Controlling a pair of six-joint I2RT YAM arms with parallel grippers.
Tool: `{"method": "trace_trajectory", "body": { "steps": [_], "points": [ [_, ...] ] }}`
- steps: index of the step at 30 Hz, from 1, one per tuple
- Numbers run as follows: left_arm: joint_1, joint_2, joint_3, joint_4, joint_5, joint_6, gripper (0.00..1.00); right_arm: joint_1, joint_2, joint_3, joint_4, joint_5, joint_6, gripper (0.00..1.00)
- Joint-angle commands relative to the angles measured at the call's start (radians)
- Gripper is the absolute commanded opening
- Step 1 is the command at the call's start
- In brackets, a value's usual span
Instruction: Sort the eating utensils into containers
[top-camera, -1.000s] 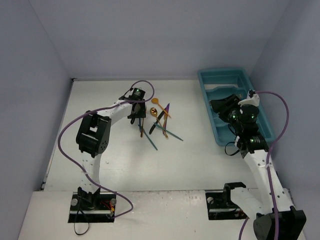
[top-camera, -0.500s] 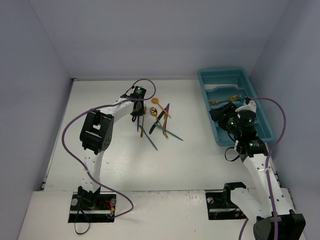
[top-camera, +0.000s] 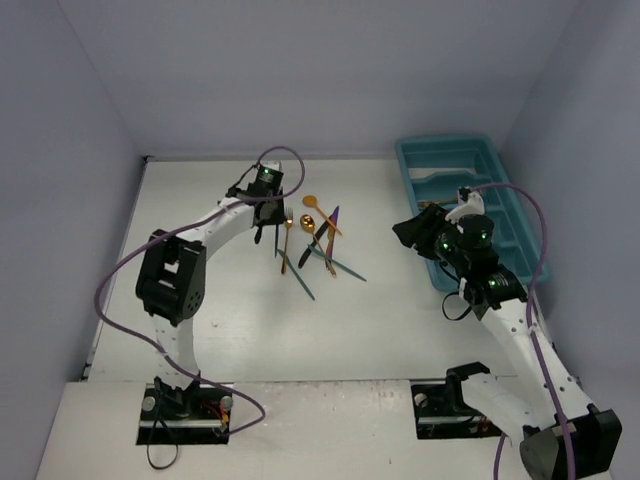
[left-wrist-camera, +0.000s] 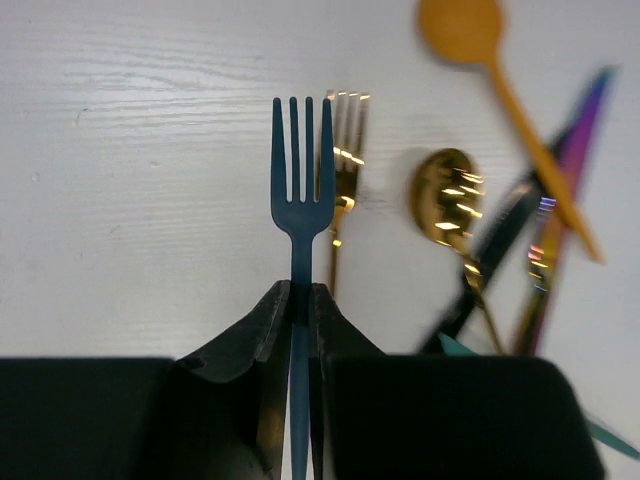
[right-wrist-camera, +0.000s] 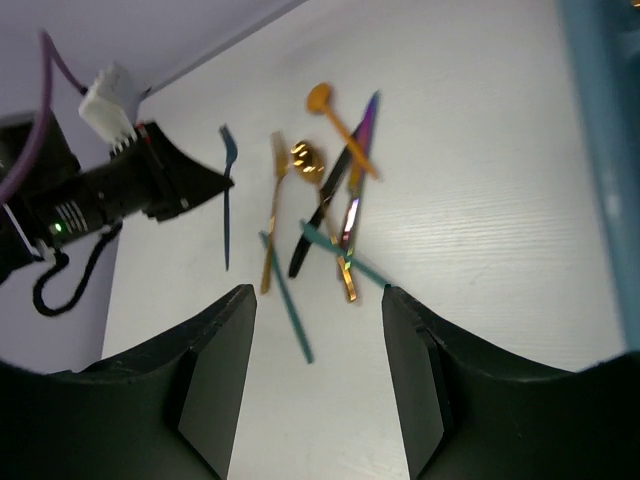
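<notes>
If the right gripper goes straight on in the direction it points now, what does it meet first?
Probably the right gripper meets the pile of utensils on the table, likely the long teal-blue piece first; depth is unclear.

Soft, even overhead light, bright on the white counter (top-camera: 240, 330), with faint shadows. In the left wrist view the slim teal-blue fork (left-wrist-camera: 300, 200) is sharp, the gold spoon (left-wrist-camera: 445, 195) glares, and the right edge blurs.

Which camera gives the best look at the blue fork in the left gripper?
The left wrist view. There the fork fills the centre, tines up, with its handle pinched in the left gripper. The right wrist view shows it small and from the side, sticking out of that gripper. The top view shows only a dark sliver below the gripper.
</notes>
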Motion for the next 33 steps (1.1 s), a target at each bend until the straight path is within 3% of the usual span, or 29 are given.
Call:
{"method": "trace_trajectory", "body": {
  "steps": [1,4,10,25,33],
  "points": [
    [-0.053,-0.287,-0.052,0.152,0.102,-0.075,0.0,0.161,0.05,0.08,0.149,-0.01,-0.026,0.51],
    [-0.1,-0.372,-0.09,0.182,0.137,-0.1,0.0,0.285,0.093,0.108,0.189,0.034,-0.041,0.51],
    [-0.182,-0.491,-0.133,0.224,0.158,-0.135,0.0,0.413,0.184,0.162,0.24,0.081,-0.067,0.5],
    [-0.292,-0.566,-0.152,0.229,0.138,-0.162,0.0,0.475,0.329,0.26,0.289,0.154,-0.088,0.44],
    [-0.311,-0.577,-0.164,0.226,0.116,-0.16,0.0,0.475,0.359,0.282,0.295,0.173,-0.083,0.25]
  ]
}}
